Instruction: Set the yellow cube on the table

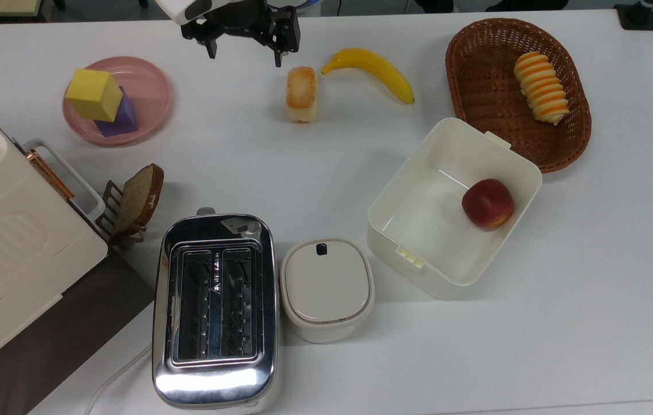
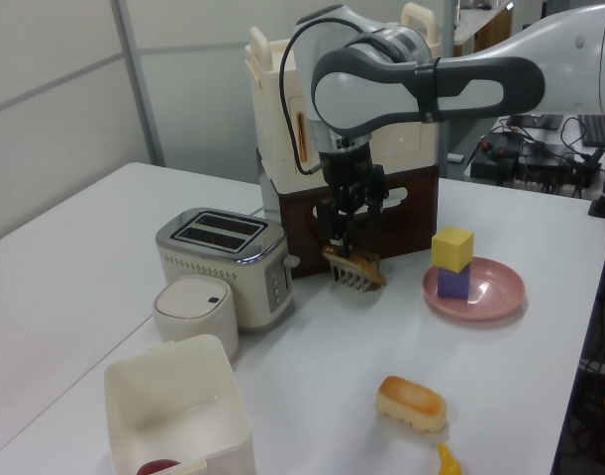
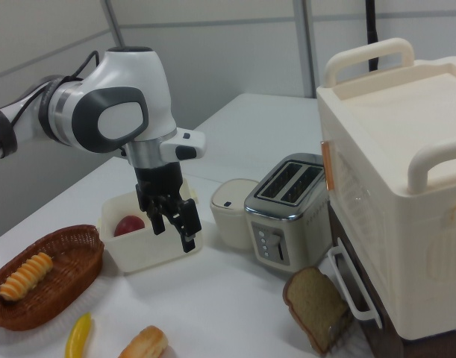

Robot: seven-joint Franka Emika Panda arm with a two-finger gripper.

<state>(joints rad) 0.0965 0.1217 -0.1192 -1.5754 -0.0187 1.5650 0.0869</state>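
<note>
I'd pinch the yellow cube by opposite flat sides; looks light, matte. Gripper fingers spread, empty.

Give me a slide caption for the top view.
Open gripper hovers above the table, empty, while the yellow cube sits atop the purple cube on the pink plate.
</note>
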